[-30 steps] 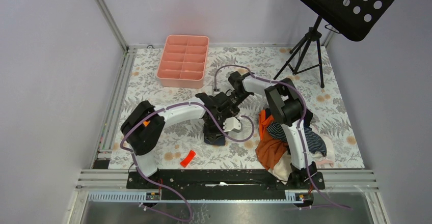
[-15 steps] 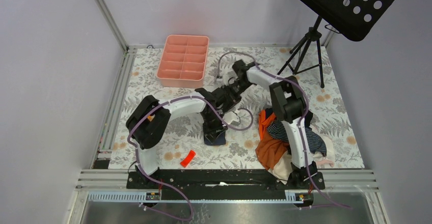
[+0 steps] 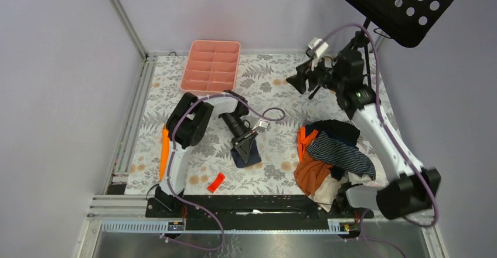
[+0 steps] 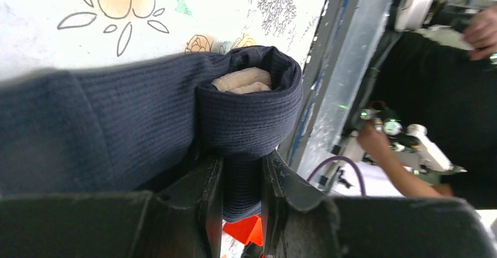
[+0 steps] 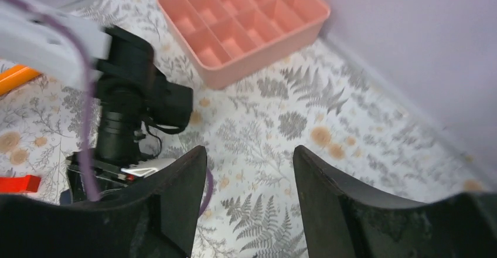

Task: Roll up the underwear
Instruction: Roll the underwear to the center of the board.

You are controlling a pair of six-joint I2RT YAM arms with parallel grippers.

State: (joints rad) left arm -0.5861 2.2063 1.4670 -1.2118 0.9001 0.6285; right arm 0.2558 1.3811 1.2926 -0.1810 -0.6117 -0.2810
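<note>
One navy underwear lay partly rolled near the tabletop's near edge, left of centre, the jaws of my left arm clamped on its roll. My right arm's jaws hung apart, empty, above the far part of the table, just right of centre.

Overhead camera looks steeply down from behind the bases, whole table in view. Left wrist camera's jammed close on the navy underwear, facing the near rail. Right wrist camera, up high, overlooks the pink tray and left arm, both in the overhead view too.
</note>
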